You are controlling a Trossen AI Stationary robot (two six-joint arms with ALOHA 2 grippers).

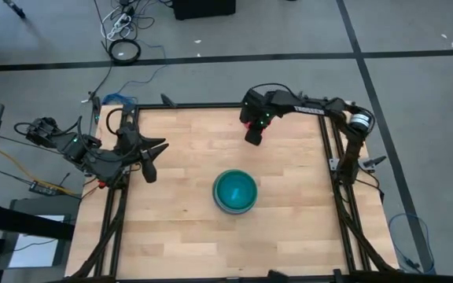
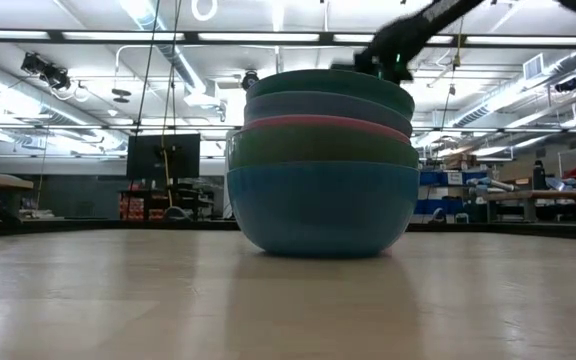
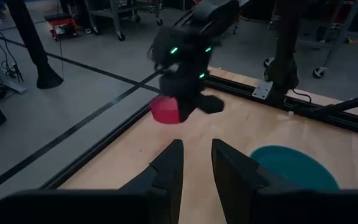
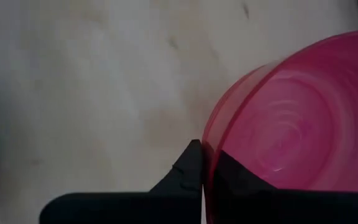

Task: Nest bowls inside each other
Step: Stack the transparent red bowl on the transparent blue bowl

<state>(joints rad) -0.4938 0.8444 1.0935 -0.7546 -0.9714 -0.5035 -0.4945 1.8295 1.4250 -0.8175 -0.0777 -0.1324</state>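
Several large bowls stand nested in one stack [image 1: 235, 191] at the table's middle. The teal bowl [image 3: 294, 167] is on top, and the blue bottom bowl [image 2: 323, 215] rests on the wood. My right gripper [image 1: 252, 135] hangs over the far side of the table, shut on a small magenta-red bowl [image 3: 165, 111]. My left gripper [image 3: 196, 165] waits over the table's left side, open, with nothing between its fingers. My right gripper pinches the magenta-red bowl's rim [image 4: 209, 144] between its two fingers, one finger inside the bowl and one outside. The fingers come from above, pointing steeply down. The bowl hangs tilted at the fingers, apparently clear of the table.
A dark metal frame [image 1: 330, 149] runs round the wooden table top. Bare wood [image 1: 179, 228] lies near, left and right of the stack. Cables and a small box [image 1: 42, 187] lie off the table's left side.
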